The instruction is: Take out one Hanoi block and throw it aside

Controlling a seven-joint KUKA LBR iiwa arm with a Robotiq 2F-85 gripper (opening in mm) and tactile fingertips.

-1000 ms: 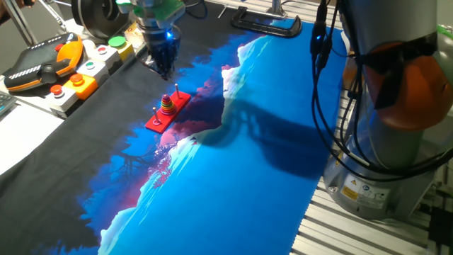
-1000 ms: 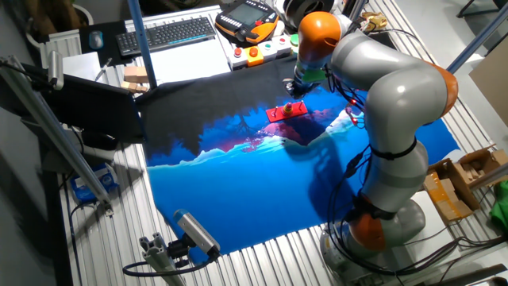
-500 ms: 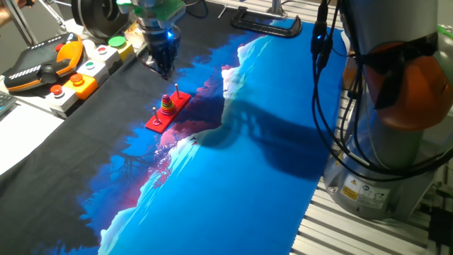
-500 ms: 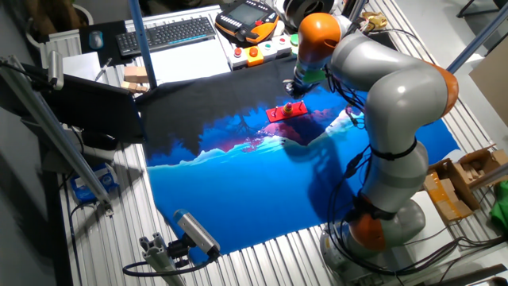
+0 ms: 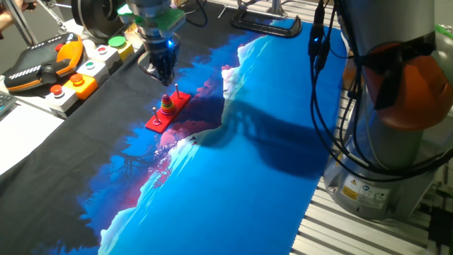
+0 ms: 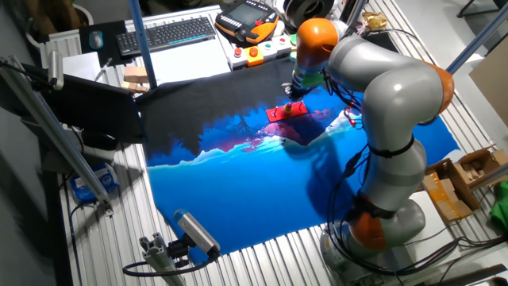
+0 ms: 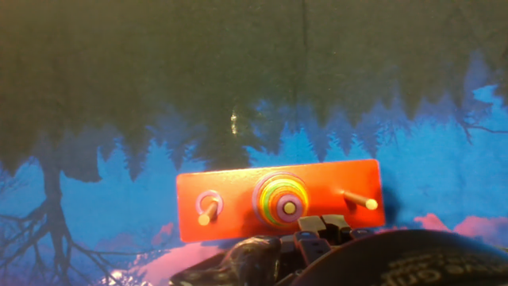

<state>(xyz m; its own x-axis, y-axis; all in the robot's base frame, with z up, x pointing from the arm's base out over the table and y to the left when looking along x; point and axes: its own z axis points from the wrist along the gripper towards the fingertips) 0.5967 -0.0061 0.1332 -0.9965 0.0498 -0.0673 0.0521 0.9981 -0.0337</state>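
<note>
A KUKA arm's gripper (image 5: 162, 71) is hovering above a red Hanoi board (image 5: 168, 111) that is lying on a blue-and-black printed cloth (image 5: 248, 156) spread over the tabletop (image 5: 333, 227). In one fixed view the jaws are pointing down just behind the board, clear of it and holding nothing; they are closed. The stack of coloured Hanoi blocks (image 7: 280, 199) is sitting on the board's middle peg, with a single small ring (image 7: 209, 204) around the left peg as the hand view shows it, and the right peg (image 7: 355, 199) standing bare. In the other fixed view, the arm's orange-capped wrist (image 6: 315, 36) is leaning over the board, while a control box (image 5: 78, 74) with coloured buttons is resting beyond the cloth's black edge.
</note>
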